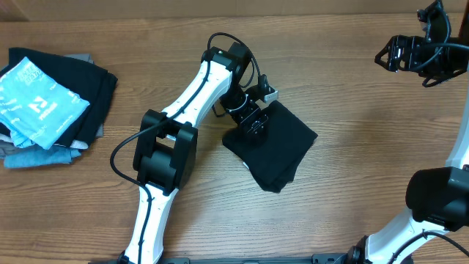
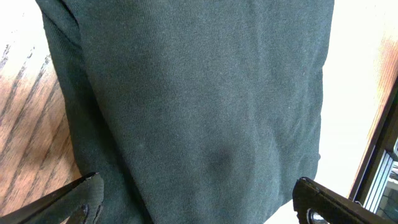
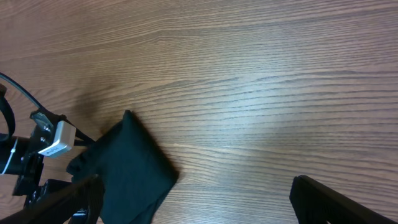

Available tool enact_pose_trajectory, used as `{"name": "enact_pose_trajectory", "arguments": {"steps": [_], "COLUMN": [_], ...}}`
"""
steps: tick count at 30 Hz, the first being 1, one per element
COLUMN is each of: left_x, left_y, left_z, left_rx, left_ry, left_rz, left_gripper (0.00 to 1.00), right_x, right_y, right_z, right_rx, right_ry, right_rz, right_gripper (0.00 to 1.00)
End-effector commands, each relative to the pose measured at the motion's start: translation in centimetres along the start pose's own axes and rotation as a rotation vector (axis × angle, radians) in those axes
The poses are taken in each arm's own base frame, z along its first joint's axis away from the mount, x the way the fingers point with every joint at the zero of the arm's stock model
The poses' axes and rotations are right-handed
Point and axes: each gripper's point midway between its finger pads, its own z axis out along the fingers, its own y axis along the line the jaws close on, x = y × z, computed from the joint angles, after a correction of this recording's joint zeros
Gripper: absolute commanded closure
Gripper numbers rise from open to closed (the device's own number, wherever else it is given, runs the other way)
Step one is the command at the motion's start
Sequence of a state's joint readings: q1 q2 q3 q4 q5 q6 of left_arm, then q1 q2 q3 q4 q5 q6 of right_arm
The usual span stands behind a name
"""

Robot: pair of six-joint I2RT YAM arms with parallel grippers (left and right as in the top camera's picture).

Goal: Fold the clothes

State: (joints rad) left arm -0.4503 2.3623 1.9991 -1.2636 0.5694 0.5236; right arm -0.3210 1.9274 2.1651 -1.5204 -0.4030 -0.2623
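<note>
The black T-shirt (image 1: 278, 150) lies folded into a compact, roughly square bundle near the middle of the wooden table. My left gripper (image 1: 254, 125) hovers over its left edge, open. In the left wrist view the dark fabric (image 2: 205, 99) fills the frame, and the two fingertips (image 2: 84, 196) stand wide apart with cloth beneath them, nothing pinched. My right gripper (image 1: 390, 54) is far off at the back right, open and empty. In its wrist view the shirt (image 3: 134, 171) sits at the lower left, well away from the gripper (image 3: 196, 202).
A pile of other garments (image 1: 51, 103), light blue with white print on top of black and grey ones, lies at the table's left edge. Bare wood (image 1: 366, 139) stretches between the shirt and the right arm's base (image 1: 436, 194).
</note>
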Motion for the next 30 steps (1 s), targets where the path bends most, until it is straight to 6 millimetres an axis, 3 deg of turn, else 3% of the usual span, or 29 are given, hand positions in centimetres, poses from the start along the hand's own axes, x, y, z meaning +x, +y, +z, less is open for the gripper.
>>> {"name": "enact_pose_trajectory", "arguments": {"steps": [1, 11, 19, 30], "left_x": [-0.2, 0.3, 1.8, 2.1], "left_y": [-0.4, 0.8, 2.3, 2.9], "left_z": [0.3, 0.9, 3.8, 4.1], "left_rx": [0.022, -0.071, -0.077, -0.106], "left_ry": [-0.007, 0.039, 0.045, 0.051], "left_rz": [-0.005, 0.018, -0.019, -0.067], "left_gripper": [0.00, 0.00, 0.00, 0.00], "right_x": [-0.1, -0.1, -0.1, -0.1], "right_y": [0.0, 0.0, 0.0, 0.0], "right_z": [-0.1, -0.1, -0.1, -0.1], "right_rx": [0.003, 0.003, 0.003, 0.003], "right_ry": [-0.004, -0.004, -0.004, -0.004], "right_rz": [0.004, 0.003, 0.004, 0.003], "right_gripper": [0.00, 0.00, 0.00, 0.00]}}
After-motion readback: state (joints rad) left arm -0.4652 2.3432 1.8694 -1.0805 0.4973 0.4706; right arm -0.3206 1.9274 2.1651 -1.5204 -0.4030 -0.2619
